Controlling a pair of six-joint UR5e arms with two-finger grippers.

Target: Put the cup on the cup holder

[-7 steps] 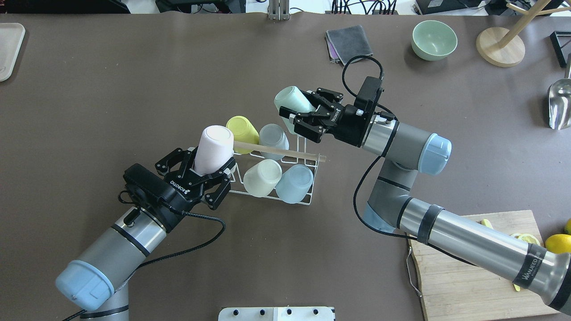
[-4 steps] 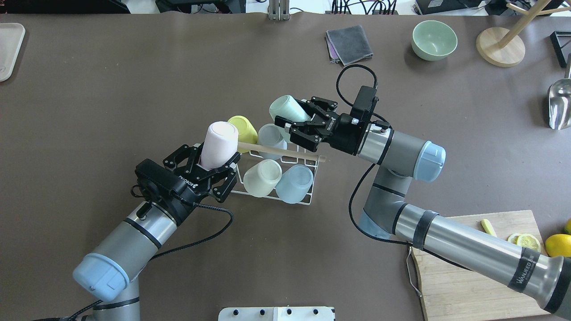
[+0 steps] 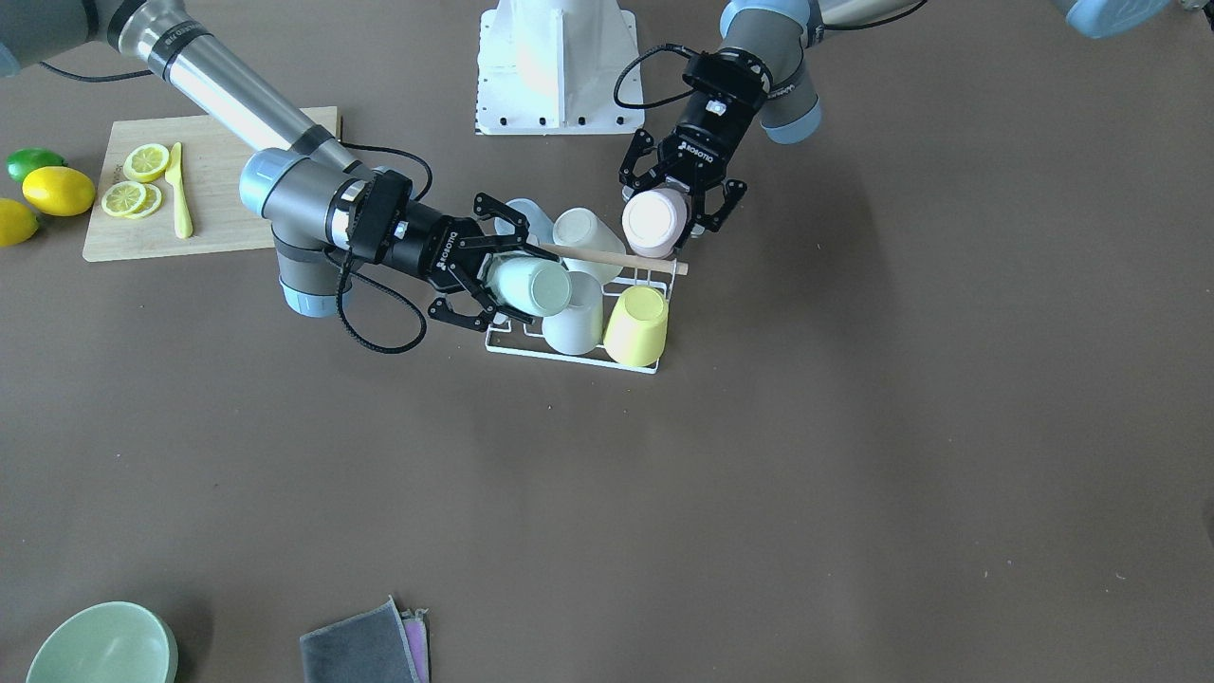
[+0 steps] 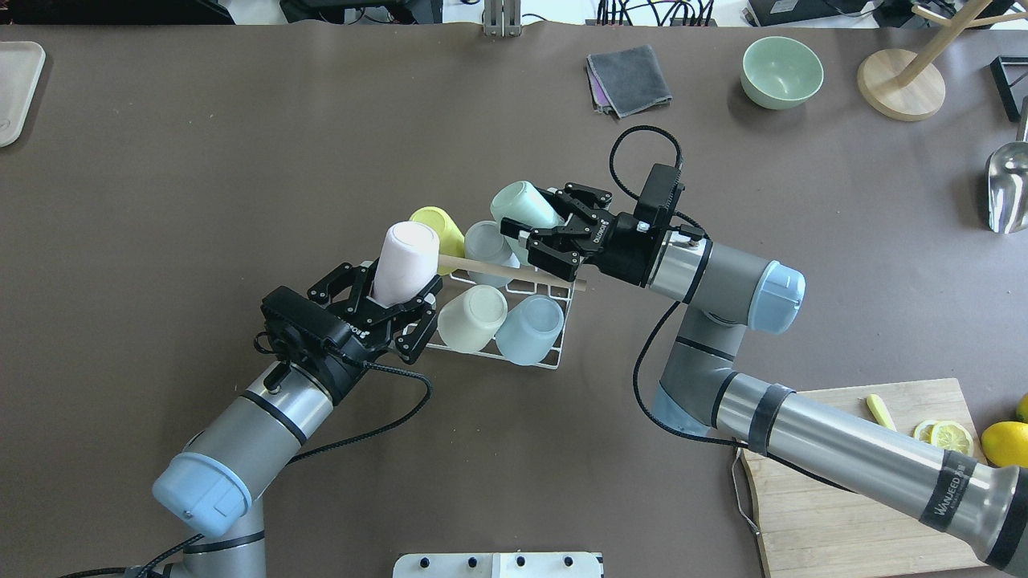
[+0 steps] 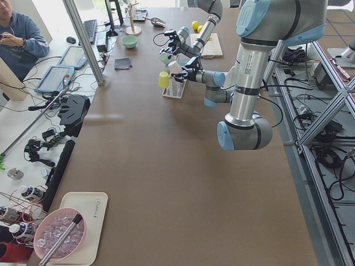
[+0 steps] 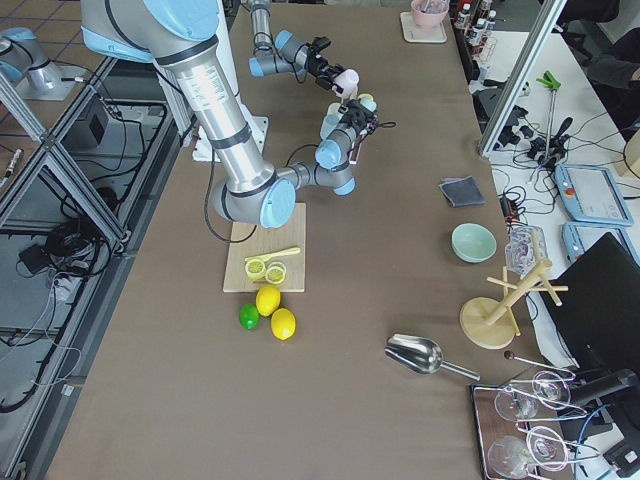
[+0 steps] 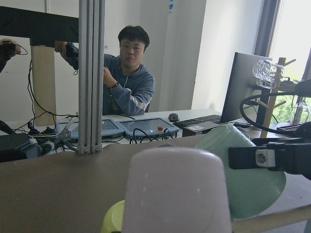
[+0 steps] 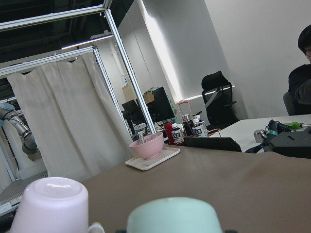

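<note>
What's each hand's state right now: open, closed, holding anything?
Left hand: closed, holding the pink cup.
Right hand: closed, holding the mint cup.

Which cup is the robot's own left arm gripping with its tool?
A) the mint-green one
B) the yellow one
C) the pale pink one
C: the left tool is shut on the pale pink cup; the right tool holds the mint-green cup.
</note>
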